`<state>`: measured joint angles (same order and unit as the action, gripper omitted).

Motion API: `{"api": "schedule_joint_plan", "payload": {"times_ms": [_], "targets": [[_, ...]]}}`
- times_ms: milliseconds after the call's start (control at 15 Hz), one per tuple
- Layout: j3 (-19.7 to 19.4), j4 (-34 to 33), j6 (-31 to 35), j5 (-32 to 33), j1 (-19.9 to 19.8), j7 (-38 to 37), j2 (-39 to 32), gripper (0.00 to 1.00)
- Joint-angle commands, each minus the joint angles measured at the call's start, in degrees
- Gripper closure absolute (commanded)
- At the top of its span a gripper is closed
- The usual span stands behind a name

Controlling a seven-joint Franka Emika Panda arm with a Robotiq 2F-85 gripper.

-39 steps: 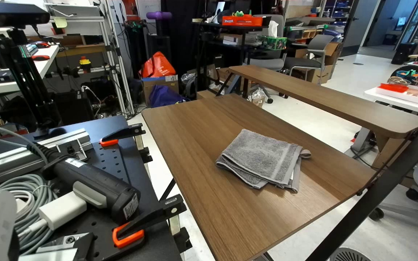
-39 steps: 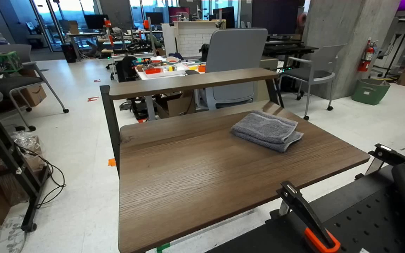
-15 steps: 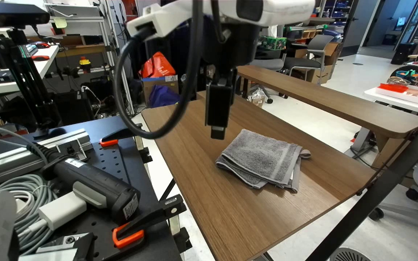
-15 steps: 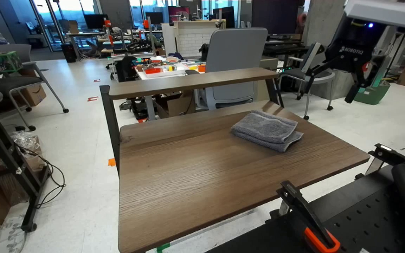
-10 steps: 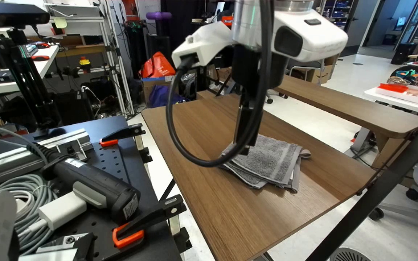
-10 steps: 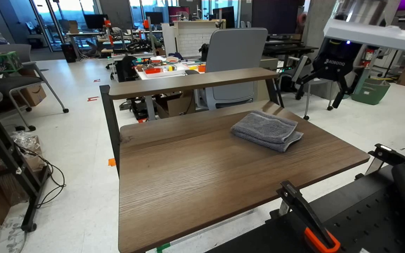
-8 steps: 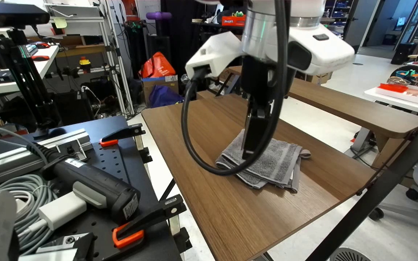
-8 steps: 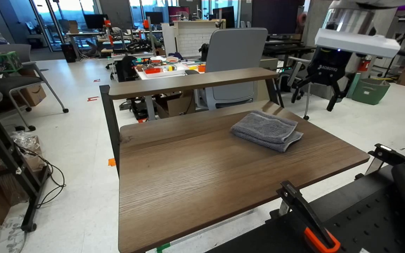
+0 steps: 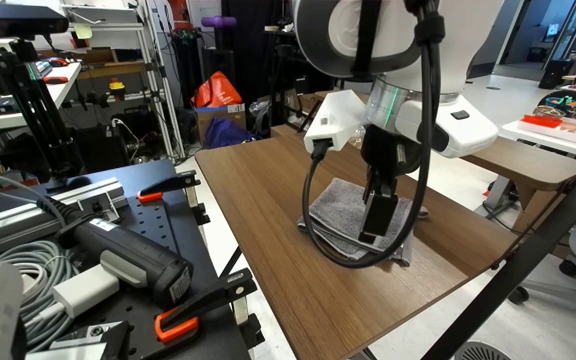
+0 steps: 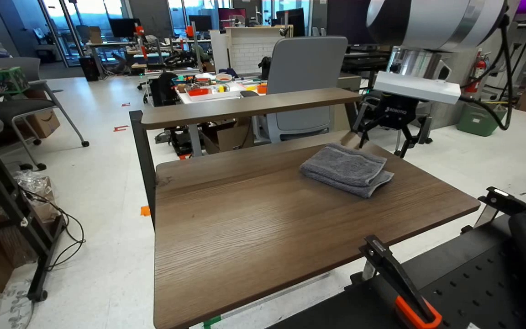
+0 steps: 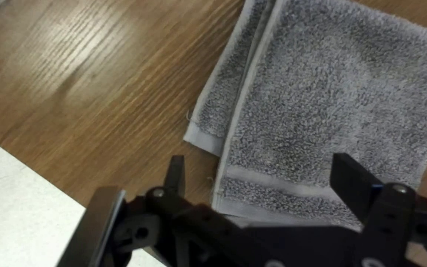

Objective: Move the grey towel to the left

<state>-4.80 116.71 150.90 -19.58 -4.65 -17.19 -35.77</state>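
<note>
Black Robotiq gripper wide above folded grey terry towel, no hold yet

Jaws: well apart, holding nothing. Wrist view has one side over the towel near its pale woven band, the other over the rectangular brown wood-grain surface, just past the towel's edge. Reads as lining up to pinch that edge (my guess; height and contact can't be told from these angles).

Towel lies flat toward the surface's right end in an exterior view, most of the length being to its left, so the move looks like a traverse that way. Folded layers give the jaws some thickness to bite; a shallow bite might catch only the top one and unfold the lot.

Outward: black cable loops off the white-and-grey robot arm and crosses in front of the towel in an exterior view; could brush the cloth on a descent. Raised brown wood-grain shelf runs along the far side in an exterior view, main obstacle if the arm drifts there. Grey-backed office chair stands behind it. Near side: black perforated bench top with a black-and-orange clamp at its edge, off the leftward path I'd say.
</note>
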Motion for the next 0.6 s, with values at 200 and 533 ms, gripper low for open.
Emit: {"api": "schedule_joint_plan", "payload": {"times_ms": [200, 533], "targets": [[-1.11, -10.13, -1.60, 2.73, 3.71, -5.62, -8.32, 0.00], [-2.72, -14.26, -3.75, 7.21, 8.52, -9.61, -12.81, 0.00]]}}
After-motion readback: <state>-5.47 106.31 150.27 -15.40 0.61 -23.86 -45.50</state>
